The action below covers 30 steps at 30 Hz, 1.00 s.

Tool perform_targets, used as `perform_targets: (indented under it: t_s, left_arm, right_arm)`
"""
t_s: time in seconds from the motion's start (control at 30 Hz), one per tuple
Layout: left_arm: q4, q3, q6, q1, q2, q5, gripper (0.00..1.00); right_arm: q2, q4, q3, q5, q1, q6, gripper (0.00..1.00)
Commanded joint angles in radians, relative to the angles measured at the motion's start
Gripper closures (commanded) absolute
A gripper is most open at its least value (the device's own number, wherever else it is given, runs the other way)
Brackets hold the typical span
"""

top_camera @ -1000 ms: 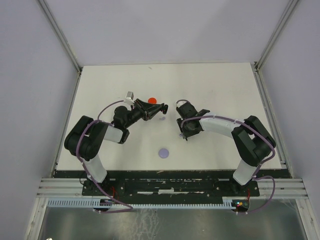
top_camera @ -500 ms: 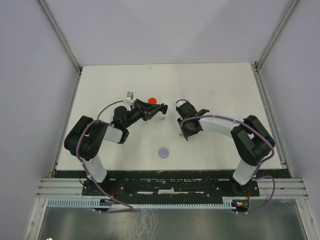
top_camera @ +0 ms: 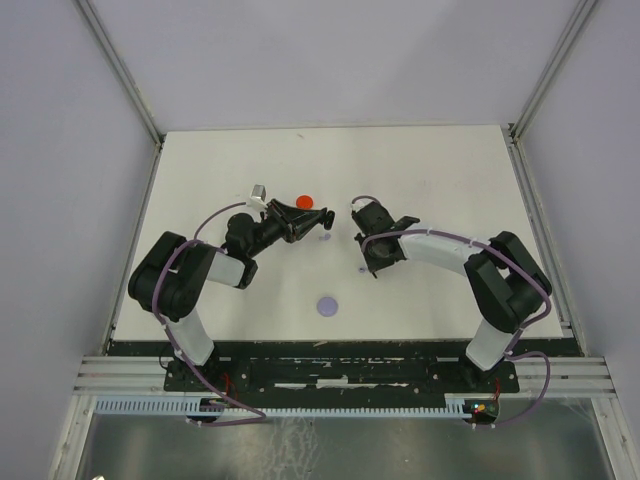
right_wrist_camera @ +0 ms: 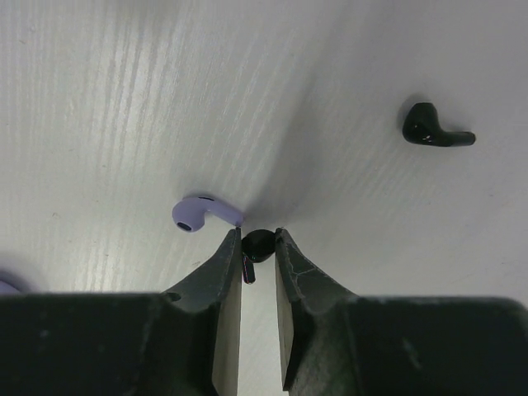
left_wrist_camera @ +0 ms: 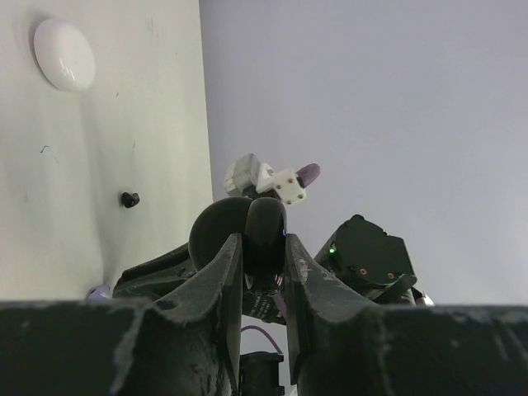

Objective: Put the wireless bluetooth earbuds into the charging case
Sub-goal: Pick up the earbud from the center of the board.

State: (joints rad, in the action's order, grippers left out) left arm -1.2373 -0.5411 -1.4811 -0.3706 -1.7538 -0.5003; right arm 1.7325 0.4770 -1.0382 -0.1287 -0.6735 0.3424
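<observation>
Right gripper [right_wrist_camera: 257,234]: jaws were almost closed, pinching a small glossy black earbud [right_wrist_camera: 258,245] between the tips, right at the table [top_camera: 450,170] surface. Fingers were matte black plastic with scuffed, chipped edges. A lavender earbud [right_wrist_camera: 202,213], smooth, with a rounded head and short stem, lay just beside the left fingertip, upper left of the pinch. A second black earbud [right_wrist_camera: 436,130] lay on its side in the upper right of the wrist view, well apart.

Left gripper [left_wrist_camera: 261,239]: jaws were clamped on a glossy black rounded shell showing two lobes, which read as the charging case [left_wrist_camera: 268,219], held up off the table. A white oval pod [left_wrist_camera: 64,54], smooth and pebble-like, sat in the upper left of that view.

Table was matte white with faint streaks. A red disc [top_camera: 305,200] lay just above the left gripper in the overhead view and a lavender disc [top_camera: 327,305] sat low centre, both flat and round.

Left arm: elbow folded at lower left, forearm running up-right, wrist low and near level. Right arm: elbow at right, forearm reaching left, wrist tipped down at the table.
</observation>
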Motion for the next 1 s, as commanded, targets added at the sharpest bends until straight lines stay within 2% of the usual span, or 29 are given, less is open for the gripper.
perform_targets:
  t_s: [0.0,0.1,0.23,0.43,0.63,0.73,0.97]
  left_arm:
    - [-0.064,0.001,-0.038,0.002,0.011,-0.009,0.97]
    - [-0.059,0.001,-0.042,0.001,0.012,-0.009,0.97]
    - [-0.054,0.0,-0.058,-0.007,0.012,-0.006,0.97]
    - [-0.056,-0.014,-0.096,-0.022,0.007,-0.003,0.97]
    - [-0.037,-0.043,-0.134,-0.042,-0.003,-0.001,0.97]
    - [-0.045,-0.055,-0.16,-0.059,-0.019,0.001,0.97]
    - [-0.09,-0.08,-0.215,-0.086,-0.061,0.006,0.97]
  right_arm:
    - [-0.106,-0.021,-0.078,-0.071,-0.003,-0.034,0.89]
    - [-0.186,-0.085,-0.082,-0.089,-0.002,-0.051,0.95]
    - [-0.297,-0.252,-0.04,-0.086,0.0,-0.073,0.97]
    - [-0.454,-0.731,0.181,-0.048,-0.001,-0.101,0.97]
    - [-0.463,-1.01,0.294,0.003,0.0,-0.133,0.99]
    - [-0.449,-1.248,0.377,0.027,0.0,-0.15,0.99]
    - [-0.388,-1.397,0.41,0.098,-0.001,-0.203,0.99]
